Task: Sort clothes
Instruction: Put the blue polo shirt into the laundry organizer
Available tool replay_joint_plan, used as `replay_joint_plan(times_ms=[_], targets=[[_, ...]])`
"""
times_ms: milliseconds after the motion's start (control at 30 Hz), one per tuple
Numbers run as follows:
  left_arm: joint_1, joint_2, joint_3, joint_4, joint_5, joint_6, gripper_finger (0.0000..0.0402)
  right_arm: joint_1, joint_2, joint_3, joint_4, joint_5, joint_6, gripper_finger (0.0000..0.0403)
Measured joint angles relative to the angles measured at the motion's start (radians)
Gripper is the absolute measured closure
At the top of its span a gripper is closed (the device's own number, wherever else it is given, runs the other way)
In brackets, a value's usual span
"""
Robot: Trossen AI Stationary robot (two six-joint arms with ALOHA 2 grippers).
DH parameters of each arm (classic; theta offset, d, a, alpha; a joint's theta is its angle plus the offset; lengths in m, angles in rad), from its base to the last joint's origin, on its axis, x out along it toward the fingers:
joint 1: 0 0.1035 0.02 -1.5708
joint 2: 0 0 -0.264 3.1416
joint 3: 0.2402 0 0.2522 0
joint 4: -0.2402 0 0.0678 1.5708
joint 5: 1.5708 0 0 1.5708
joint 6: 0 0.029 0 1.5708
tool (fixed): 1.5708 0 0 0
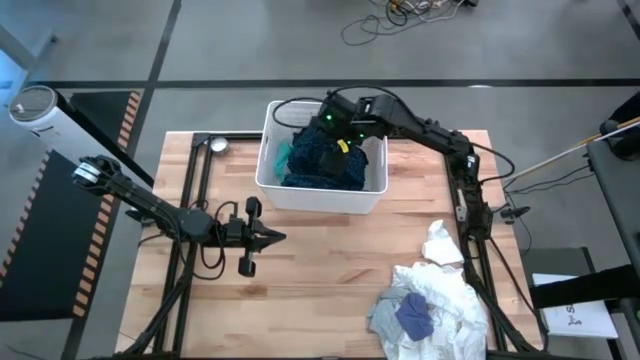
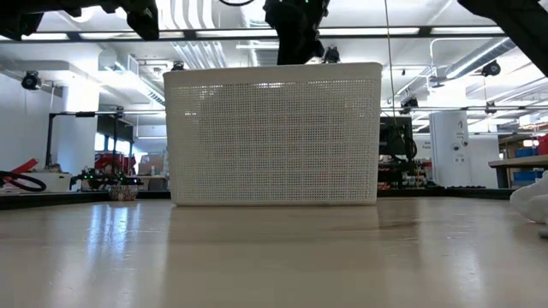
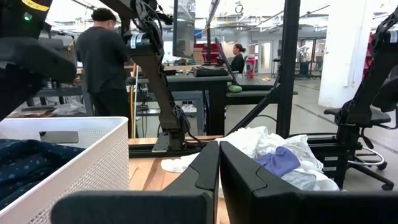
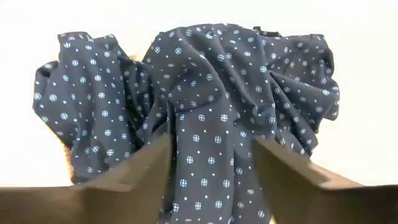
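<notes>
**Two dark arms, lit and cabled**

Both arms are showing as matte black, jointed links with rounded housings. The right arm [image 1: 440, 140] is glowing with small green lights near its wrist, beside a yellow patch, and a thin black cable is looping over its upper link. The left arm [image 1: 150, 205] is wearing a pale round cap at its shoulder end, with black cable trailing beneath its forearm. The left gripper [image 3: 219, 180] is presenting two flat, dark, wedge-shaped fingers; the right gripper [image 4: 208, 165] fingers are looking brownish-grey and slab-like.
</notes>
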Motion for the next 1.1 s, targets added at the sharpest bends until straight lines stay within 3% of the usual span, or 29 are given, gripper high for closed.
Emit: replay_joint_plan(times_ms=[167, 233, 767, 1100], targets=[[-0.005, 0.0, 0.0, -0.007, 0.0, -0.004, 0.0402, -0.006, 0.056, -0.005, 0.0, 0.0, -0.062, 0.0351], [-0.007, 0.0, 0.0, -0.014, 0.0, -0.007, 0.0402, -0.016, 0.081, -0.006, 0.001, 0.0, -0.071, 0.0389], [-0.009, 0.0, 0.0, -0.028, 0.0, -0.015, 0.0402, -0.071, 0.256, -0.039, 0.002, -0.07, -0.083, 0.0402], [-0.009, 0.0, 0.0, -0.027, 0.0, -0.014, 0.0402, -0.07, 0.192, -0.023, -0.045, -0.075, -0.077, 0.0399]])
